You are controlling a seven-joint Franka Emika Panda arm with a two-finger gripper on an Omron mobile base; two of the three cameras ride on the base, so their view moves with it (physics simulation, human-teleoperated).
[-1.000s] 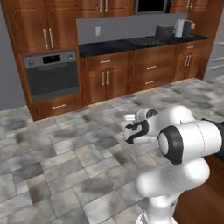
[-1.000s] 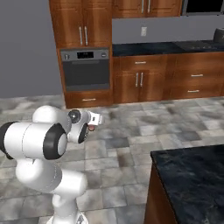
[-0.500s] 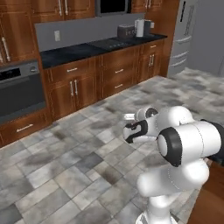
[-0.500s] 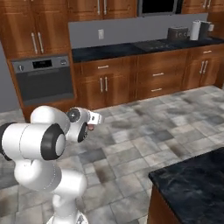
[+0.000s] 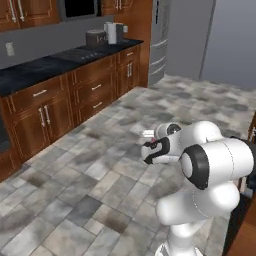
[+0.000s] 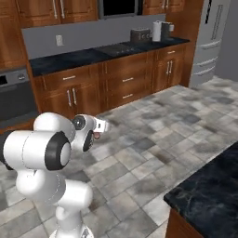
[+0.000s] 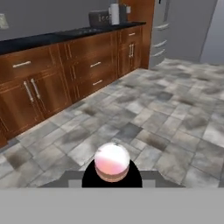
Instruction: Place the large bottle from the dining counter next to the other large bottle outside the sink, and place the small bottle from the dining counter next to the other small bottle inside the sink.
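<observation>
Risk lies mostly in the carry: the hand [image 7: 112, 175] is closed tight on the small bottle [image 7: 112, 162], holding it out over open tiled floor [image 5: 100, 170], with no desk under it. From the hand view the pale pinkish body seems to sit between the dark fingertips, seen end on, so how much of it the jaws actually cover is hard to judge. A sharp swing of the base or arm could let a shallow grip slip, and the bottle would drop to the tiles, well apart from any sink. The arm is also tucked close to its own body, so a fast reach outward could tilt the bottle.

The left base view shows the hand [image 5: 148, 150] from the side, folded in front of the white arm, with only a pale sliver of the bottle past it. The right base view shows the dining counter [image 6: 209, 190] at the lower right and a reddish speck of the small bottle [image 6: 98, 134] just beneath the hand [image 6: 100, 126]. The hand view alone gives the bottle's colour and rounded shape clearly.
</observation>
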